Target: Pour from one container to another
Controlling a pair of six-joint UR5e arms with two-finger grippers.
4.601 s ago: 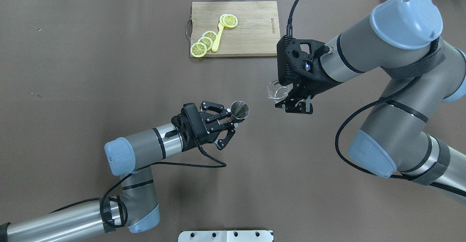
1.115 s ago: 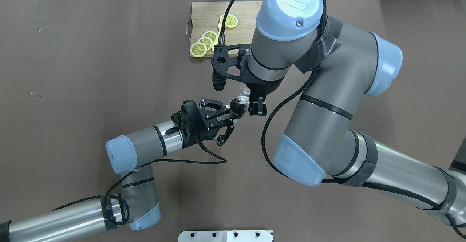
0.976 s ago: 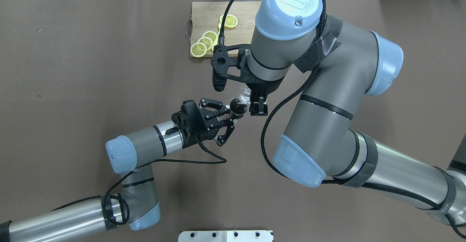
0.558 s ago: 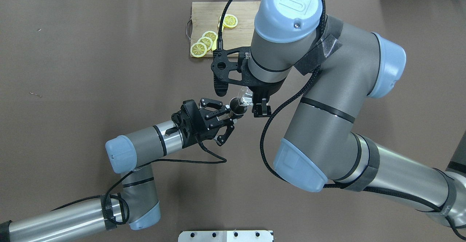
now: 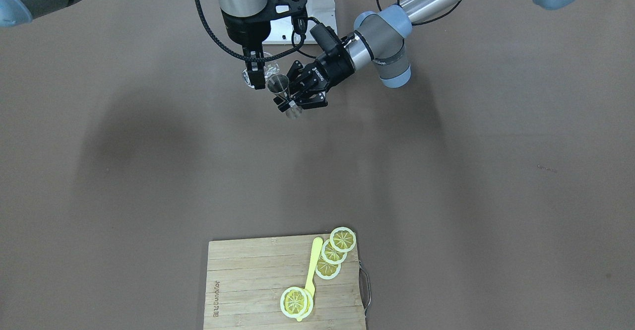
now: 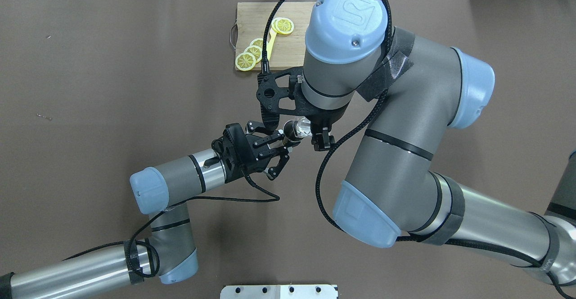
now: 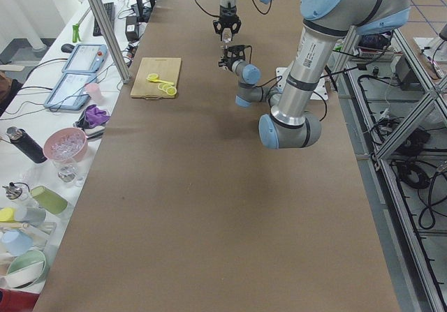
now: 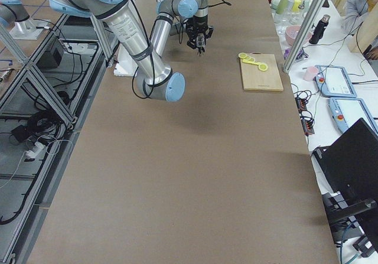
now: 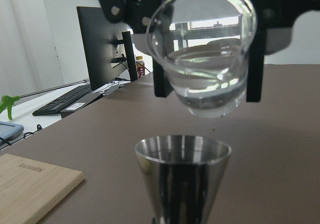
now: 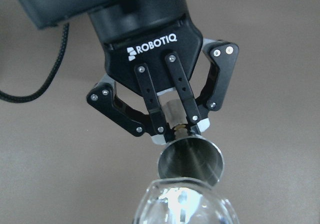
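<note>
- above the counter (image 6: 90,110), near its middle, the left gripper (image 10: 179,129) is clamped on the narrow waist of the steel jigger (image 9: 182,179), which stands mouth up. the right gripper (image 9: 208,86) pinches the clear glass (image 9: 207,48) between its two fingers (image 9: 255,58), tilted and just over the jigger's rim.
- the jigger's mouth is small and the glass rim is wide. a fast tip could send the stream past the far lip and onto the counter.
- from the left wrist view the glass sits a little to one side of the jigger's centre. tilting without lining up the lip could run liquid down the outside of the cone onto the left gripper's fingers (image 10: 155,116).
- the glass is smooth and held only at its sides, so as it rolls further over it might slip or turn in the grip.
- lowering the glass more risks knocking the jigger's rim. the thin waist hold could then let the jigger pivot and dump what it has caught.
- how much the glass holds is hard to read. it looks like some clear liquid, and too much would overflow the small jigger.
</note>
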